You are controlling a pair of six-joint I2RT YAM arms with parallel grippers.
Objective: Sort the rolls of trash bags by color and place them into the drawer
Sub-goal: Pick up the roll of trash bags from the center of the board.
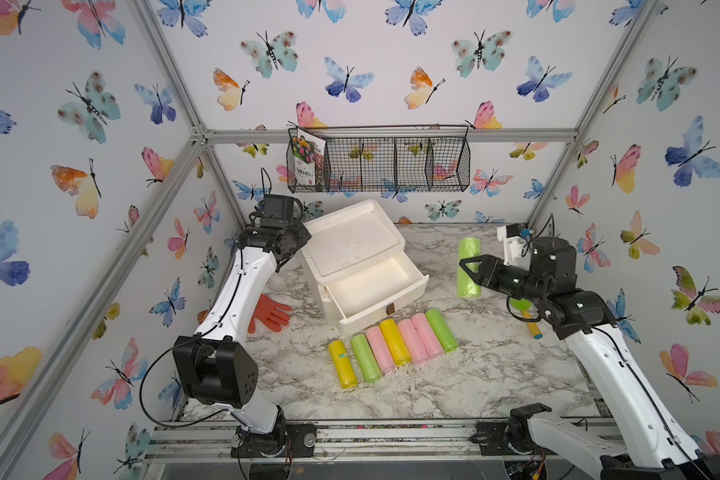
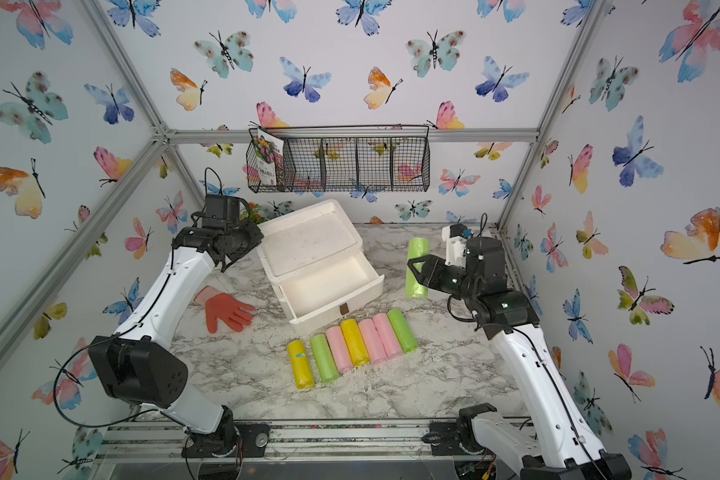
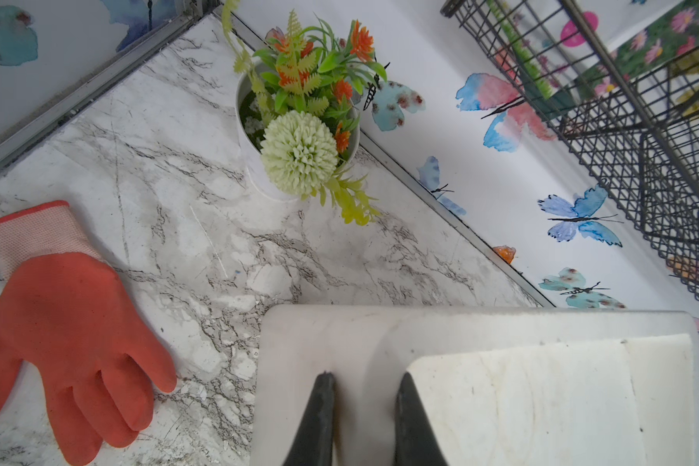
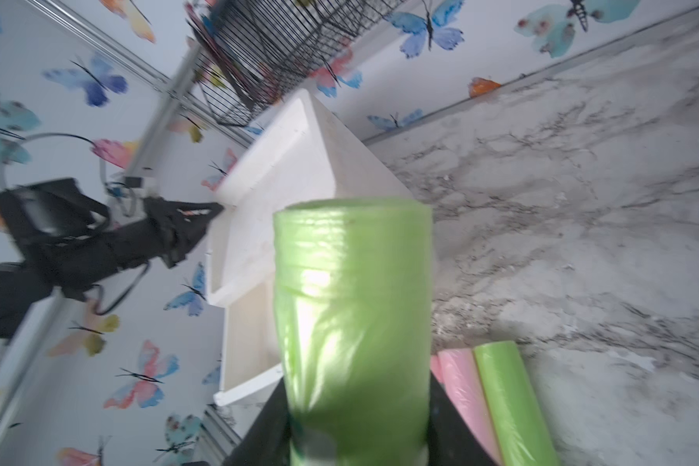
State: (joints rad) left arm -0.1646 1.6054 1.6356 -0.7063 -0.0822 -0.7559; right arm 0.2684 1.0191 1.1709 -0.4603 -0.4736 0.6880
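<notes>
Orange glove [image 1: 267, 318] flat on table [image 1: 495, 374], left side. Left gripper [image 3: 366, 377] at far-left corner of white drawer unit [image 1: 316, 282]; fingers narrowly apart astride its rim, pinching or not, can't tell. Drawer [image 1: 385, 306] pulled open. Seven rolls [image 1: 395, 342] side by side just near of drawer front: yellow, green, pink, yellow, pink, pink, green. Right of drawer, right gripper [image 1: 468, 270] clamped on light green roll [image 1: 469, 249].

Eight rolls in all: two yellow rolls [image 1: 343, 364], three pink rolls [image 1: 412, 340], three green rolls [image 1: 366, 358], one clamped in the right gripper [image 1: 467, 269], seven in a row near it. One box [image 1: 350, 241], one drawer [image 1: 387, 309], one glove [image 1: 269, 313], one wire basket [image 1: 391, 166], one potted plant [image 3: 299, 157].
</notes>
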